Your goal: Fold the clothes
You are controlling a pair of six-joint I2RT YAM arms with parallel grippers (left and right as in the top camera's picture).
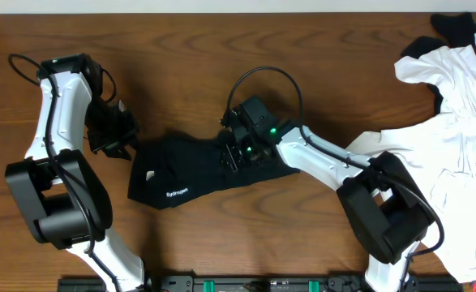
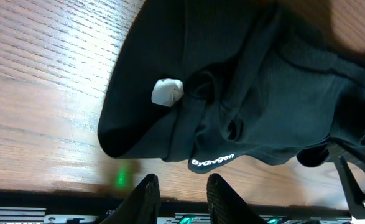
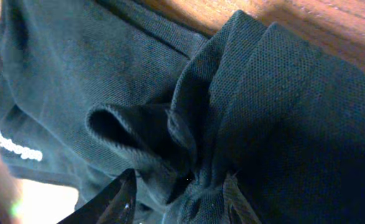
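The black shirt (image 1: 181, 170) lies crumpled mid-table, with white logo text (image 1: 177, 193) near its front edge and a white tag (image 1: 150, 174) at its left. My left gripper (image 1: 120, 148) is open and empty just left of the shirt. In the left wrist view its jaws (image 2: 181, 186) hover over bare wood, with the shirt (image 2: 263, 93), tag (image 2: 167, 91) and logo (image 2: 212, 161) beyond them. My right gripper (image 1: 236, 154) sits on the shirt's right part. In the right wrist view its jaws (image 3: 179, 183) are part open at a bunched fold of the shirt (image 3: 306, 112).
A pile of white clothes (image 1: 465, 122) covers the table's right side, with a black garment (image 1: 456, 28) at its far end. The wooden table (image 1: 181, 57) shows around the shirt. A black rail with green lights (image 1: 221, 284) runs along the front edge.
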